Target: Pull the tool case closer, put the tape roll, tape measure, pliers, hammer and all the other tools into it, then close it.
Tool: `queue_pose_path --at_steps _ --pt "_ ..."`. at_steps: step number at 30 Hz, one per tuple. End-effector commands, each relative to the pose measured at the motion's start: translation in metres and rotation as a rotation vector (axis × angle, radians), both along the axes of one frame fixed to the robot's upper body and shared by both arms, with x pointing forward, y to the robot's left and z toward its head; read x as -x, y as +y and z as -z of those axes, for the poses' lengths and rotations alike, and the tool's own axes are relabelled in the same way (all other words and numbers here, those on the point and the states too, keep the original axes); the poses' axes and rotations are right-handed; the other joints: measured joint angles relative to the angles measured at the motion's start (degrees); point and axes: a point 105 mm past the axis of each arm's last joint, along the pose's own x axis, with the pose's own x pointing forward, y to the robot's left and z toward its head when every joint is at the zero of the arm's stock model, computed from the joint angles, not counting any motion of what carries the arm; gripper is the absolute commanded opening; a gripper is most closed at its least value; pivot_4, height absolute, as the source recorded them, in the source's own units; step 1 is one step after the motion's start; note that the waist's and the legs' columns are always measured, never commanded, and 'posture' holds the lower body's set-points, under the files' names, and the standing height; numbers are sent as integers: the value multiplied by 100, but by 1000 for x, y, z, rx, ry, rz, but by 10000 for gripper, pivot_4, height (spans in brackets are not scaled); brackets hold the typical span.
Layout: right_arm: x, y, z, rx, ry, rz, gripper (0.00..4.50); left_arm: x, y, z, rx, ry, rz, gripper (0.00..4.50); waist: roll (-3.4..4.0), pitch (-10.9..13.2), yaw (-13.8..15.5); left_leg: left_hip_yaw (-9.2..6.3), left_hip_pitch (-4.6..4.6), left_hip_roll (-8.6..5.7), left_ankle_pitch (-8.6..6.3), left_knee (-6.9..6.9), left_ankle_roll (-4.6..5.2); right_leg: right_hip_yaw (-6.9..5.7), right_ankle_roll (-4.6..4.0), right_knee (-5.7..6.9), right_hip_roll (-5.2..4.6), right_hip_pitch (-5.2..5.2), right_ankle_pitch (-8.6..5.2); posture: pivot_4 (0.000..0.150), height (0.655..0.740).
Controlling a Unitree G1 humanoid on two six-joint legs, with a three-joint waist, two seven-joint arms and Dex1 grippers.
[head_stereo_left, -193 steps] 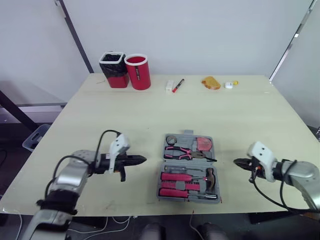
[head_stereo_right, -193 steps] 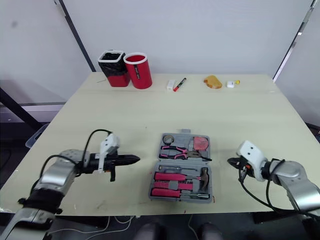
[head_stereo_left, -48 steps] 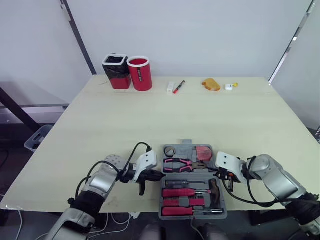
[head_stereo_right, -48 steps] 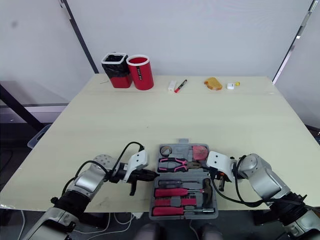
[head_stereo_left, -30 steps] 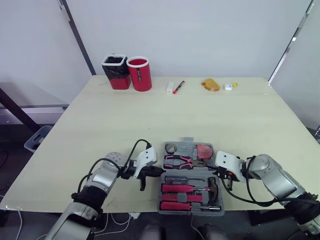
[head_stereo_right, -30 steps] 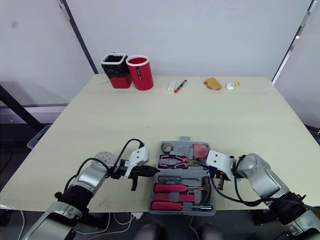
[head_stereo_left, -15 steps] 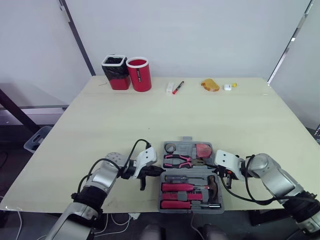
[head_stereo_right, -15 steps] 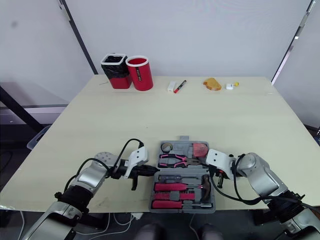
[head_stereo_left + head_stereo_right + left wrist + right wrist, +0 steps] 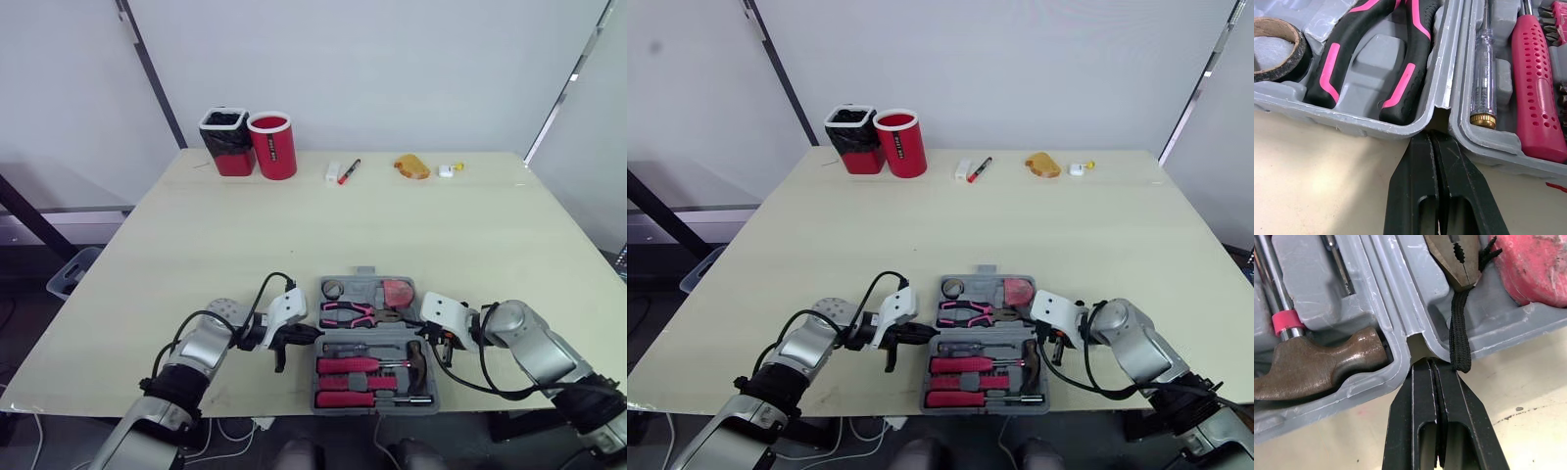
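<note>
The grey tool case [image 9: 365,281] lies open near the table's front edge. Its far half holds the tape roll [image 9: 333,290], pink-handled pliers [image 9: 348,313] and red tape measure [image 9: 397,292]. The near half holds the hammer [image 9: 416,358] and pink screwdrivers [image 9: 348,365]. My left gripper [image 9: 312,334] is shut, its tips [image 9: 1431,134] in the hinge notch on the case's left side. My right gripper [image 9: 428,338] is shut too, its tips [image 9: 1426,363] in the notch on the right side, beside the hammer head [image 9: 1312,367]. A black cord [image 9: 1459,333] hangs over the rim there.
At the table's far edge stand a black bin [image 9: 225,140] and a red cup [image 9: 274,143]. A marker [image 9: 349,169], a white block [image 9: 333,170], an orange object [image 9: 412,165] and a small white item [image 9: 448,169] lie further right. The case's near half almost reaches the front edge.
Since the earliest frames both grippers have come in from the sides to the case's hinge notches. Over the last second the case and grippers have barely moved.
</note>
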Motion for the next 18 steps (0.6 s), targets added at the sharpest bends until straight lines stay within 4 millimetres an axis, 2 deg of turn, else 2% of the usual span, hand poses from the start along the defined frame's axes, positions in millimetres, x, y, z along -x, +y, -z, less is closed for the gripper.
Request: queue_pose_path --at_steps 1,10,14,18 --pt "-9 6 -15 -19 -74 -15 67 -2 9 17 -73 18 -63 657 0 0 1 0 0 0 0 0 0 0 0 0 0 0 0 1500 7400" --pt "-4 -1 -16 -28 -69 5 67 -1 13 15 -54 8 -78 657 2 -1 9 0 -1 0 0 0 0 0 0 0 0 0 0 1500 7400" --pt "2 -18 -26 -102 -98 81 67 3 21 2 57 -20 -126 657 2 0 3 -5 -15 1 0 -3 0 0 -2 -1 -2 -11 0 1500 7400" --pt "23 -43 -38 -235 -119 162 67 19 40 -17 191 -40 -186 657 -1 3 -43 -27 -31 6 -2 -19 1 1 0 -13 -2 -24 1 1500 7400"
